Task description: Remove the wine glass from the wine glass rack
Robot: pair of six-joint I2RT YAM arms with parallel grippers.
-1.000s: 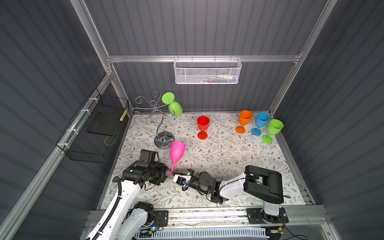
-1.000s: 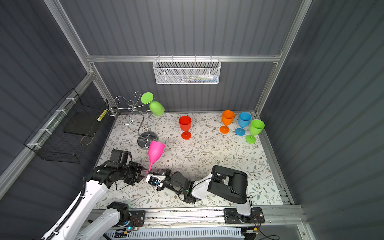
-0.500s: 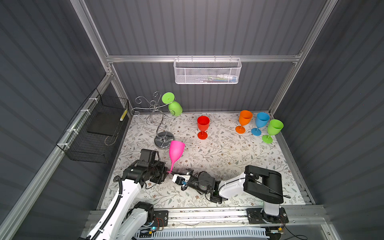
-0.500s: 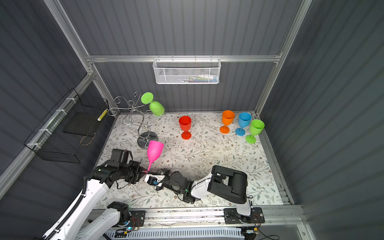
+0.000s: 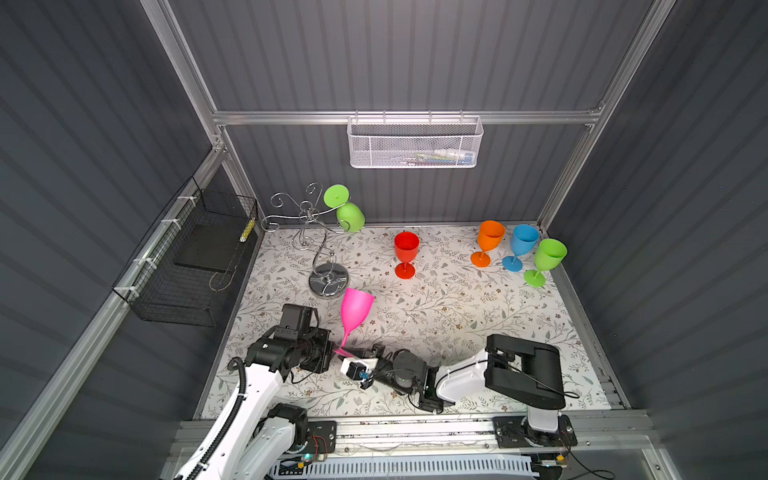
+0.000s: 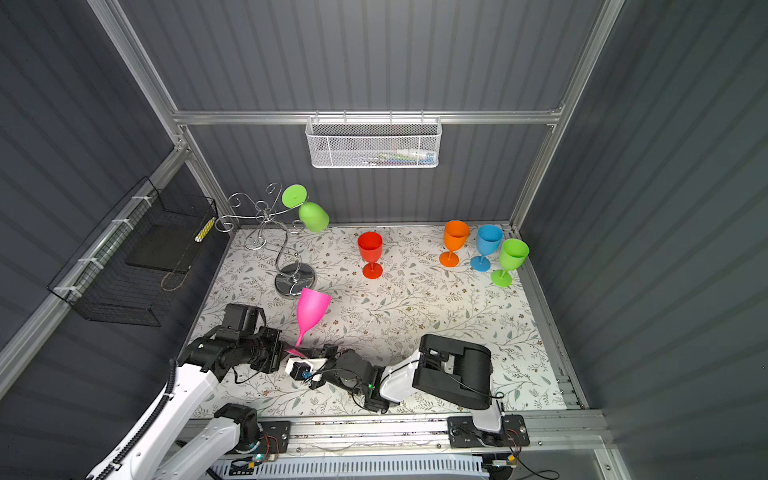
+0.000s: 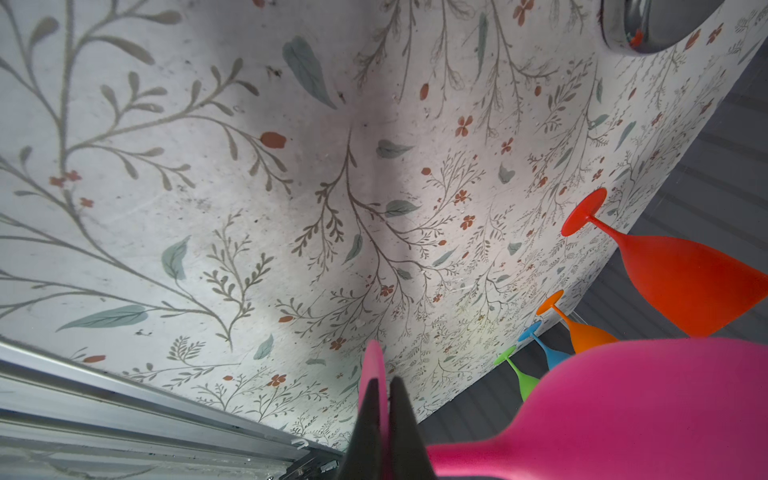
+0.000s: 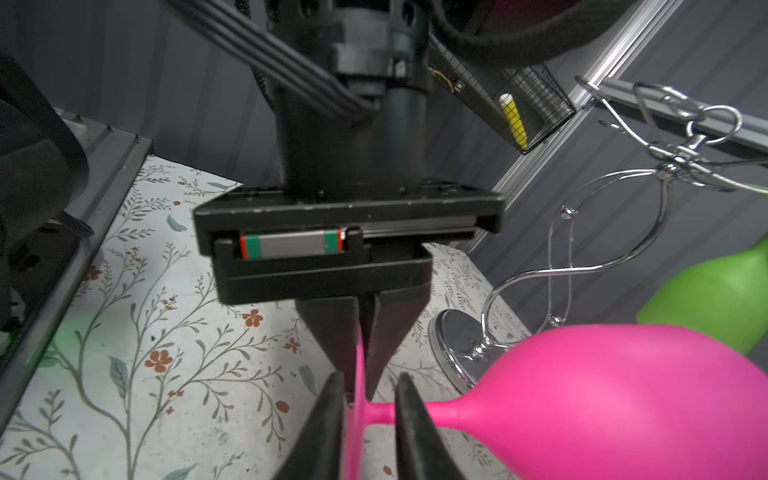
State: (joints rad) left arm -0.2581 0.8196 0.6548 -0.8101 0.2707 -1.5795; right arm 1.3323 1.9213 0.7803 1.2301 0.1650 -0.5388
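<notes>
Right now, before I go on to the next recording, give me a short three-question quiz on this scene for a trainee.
1. True or false: the left gripper is shut on the foot of the pink wine glass.
2. Which colour of glass hangs on the wine glass rack? A red, B green, C blue.
3. How many glasses stand upright on the table?

Key
1. True: its fingers pinch the thin foot disc.
2. B: the hanging green glass.
3. Four: the red glass, the orange glass, the blue glass and the standing green glass.
</notes>
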